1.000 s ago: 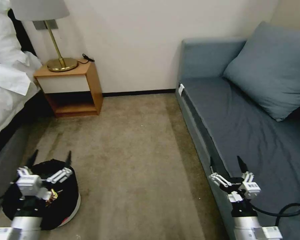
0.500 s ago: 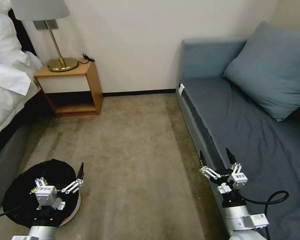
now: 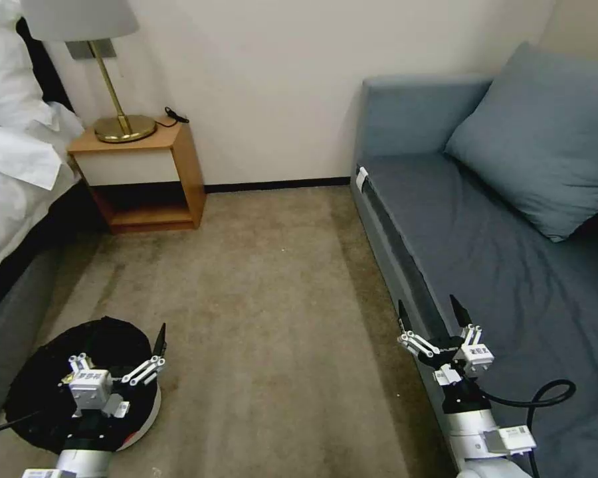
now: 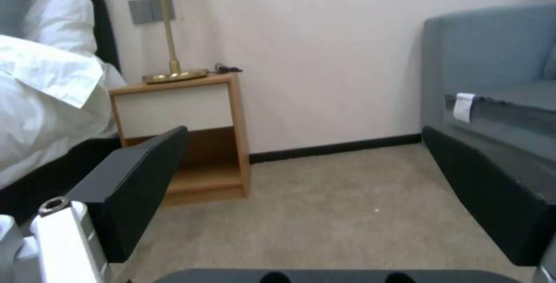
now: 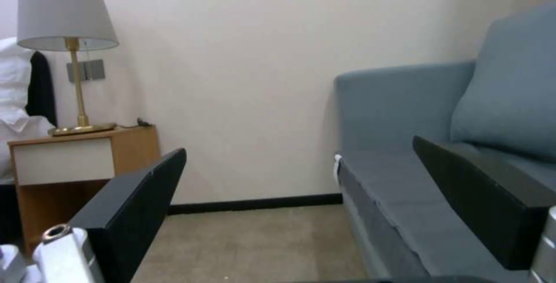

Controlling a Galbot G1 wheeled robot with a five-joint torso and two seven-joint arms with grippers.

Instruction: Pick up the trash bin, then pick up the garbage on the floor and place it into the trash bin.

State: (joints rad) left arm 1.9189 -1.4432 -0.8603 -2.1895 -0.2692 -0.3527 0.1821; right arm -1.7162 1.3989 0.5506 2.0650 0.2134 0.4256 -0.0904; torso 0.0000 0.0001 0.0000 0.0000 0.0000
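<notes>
The trash bin, white and lined with a black bag, stands on the carpet at my lower left beside the bed. My left gripper hovers over the bin's right half, fingers spread and nothing between them; the left wrist view also has this gripper open, facing the nightstand. My right gripper is open and empty at the sofa's front edge, low on the right, and is open too in the right wrist view. A bit of gold wrapper shows in the bin.
A wooden nightstand with a brass lamp stands against the far wall. The white bed runs along the left, and a blue sofa with a cushion along the right. Bare carpet lies between them.
Over the last second my left gripper drew back and to the right over the bin. My right gripper shifted left and a little forward. Nothing has moved in the last half second.
</notes>
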